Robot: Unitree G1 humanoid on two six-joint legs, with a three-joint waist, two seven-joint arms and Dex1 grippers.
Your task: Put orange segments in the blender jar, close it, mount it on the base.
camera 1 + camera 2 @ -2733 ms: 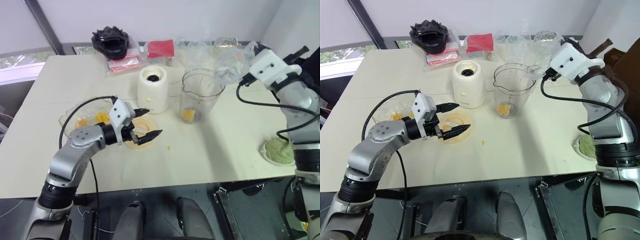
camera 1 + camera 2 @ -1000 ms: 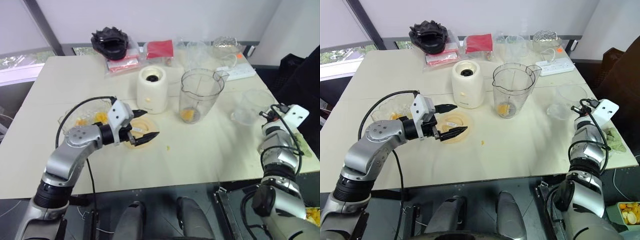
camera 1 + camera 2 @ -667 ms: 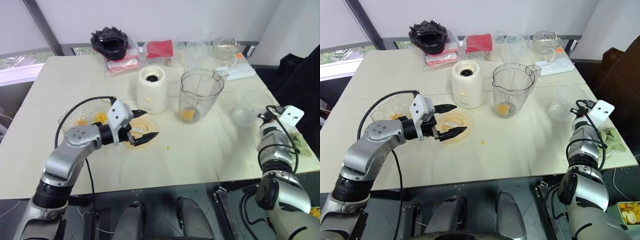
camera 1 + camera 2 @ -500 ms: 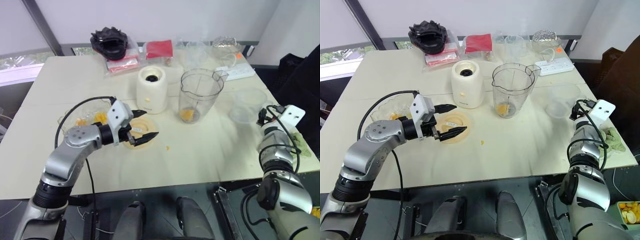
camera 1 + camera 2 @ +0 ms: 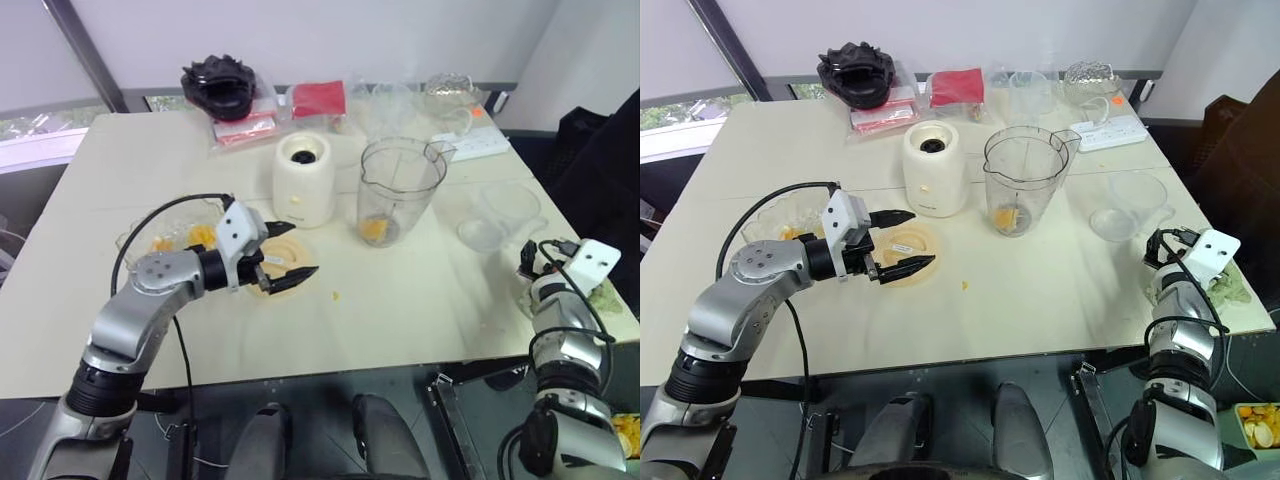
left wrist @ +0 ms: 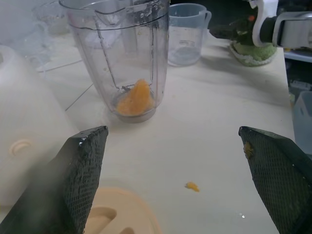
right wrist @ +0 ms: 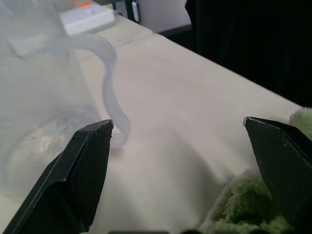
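Clear plastic, upright: blender jar, standing on the table just right of the white base. It is not mounted and its mouth is uncovered. Contents: a few orange segments on its floor.

Glass bowl, at the robot's far left, with more orange pieces inside.

Peach lid, round, lying flat in front of the base, between bowl and jar.

Left gripper: fingers spread wide, holding nothing, hovering directly over the lid and pointing toward the jar.

Right gripper: likewise spread and empty, low at the table's right edge. It sits beside a clear measuring jug and a green cloth, well apart from the jar.

One stray orange crumb on the table between lid and jar.

Judgement: the left arm is the nearer to all task items. The bowl lies behind its wrist, to its left; the jar lies ahead, to its right. Fetching fruit means swinging back; closing means dropping straight down. The round lid has a raised bar between two recesses, which offers purchase.
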